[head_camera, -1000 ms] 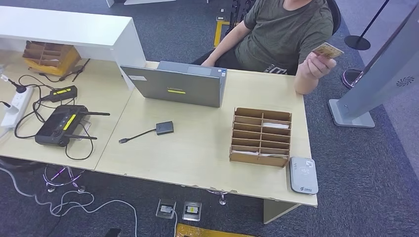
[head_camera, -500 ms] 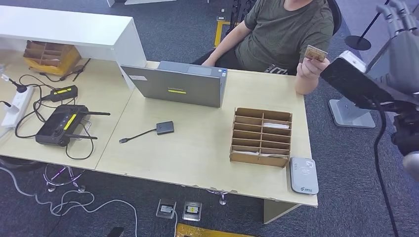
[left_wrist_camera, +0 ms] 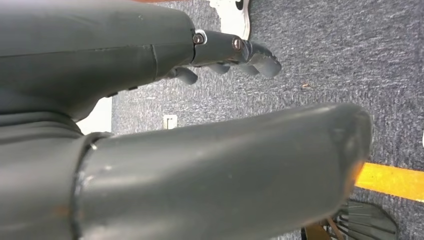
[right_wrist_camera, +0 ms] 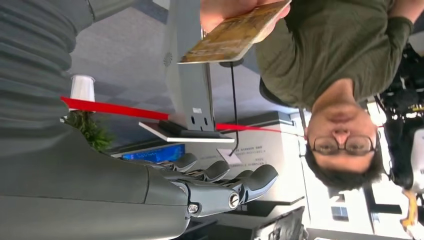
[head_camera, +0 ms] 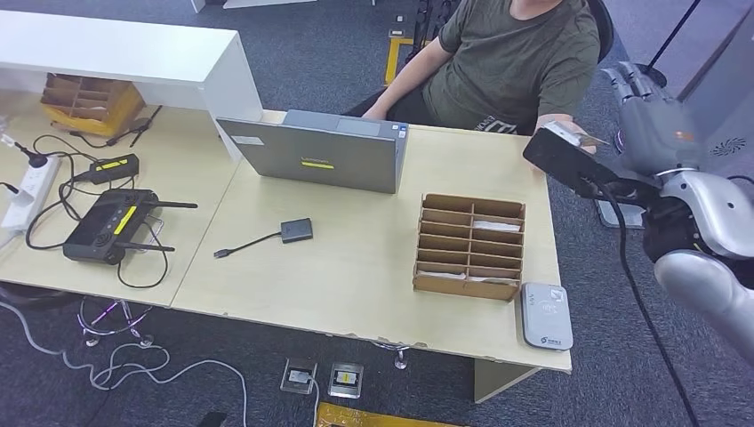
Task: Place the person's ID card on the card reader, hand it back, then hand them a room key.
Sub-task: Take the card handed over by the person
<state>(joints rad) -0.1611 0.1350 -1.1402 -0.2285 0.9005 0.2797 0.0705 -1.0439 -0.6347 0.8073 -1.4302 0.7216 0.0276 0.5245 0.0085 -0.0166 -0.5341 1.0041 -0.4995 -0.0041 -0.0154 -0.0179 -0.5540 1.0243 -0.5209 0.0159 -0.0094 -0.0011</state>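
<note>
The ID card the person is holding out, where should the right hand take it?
Probably pinch the ID card by its free end, the one away from the person's hand gripping the other end. The right hand is open beside it and should close on the flat faces.

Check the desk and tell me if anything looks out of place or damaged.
The desk's front edge is chipped. The laptop, card rack and card reader sit squarely on the desk; the cables at its far left are loosely tangled.
</note>
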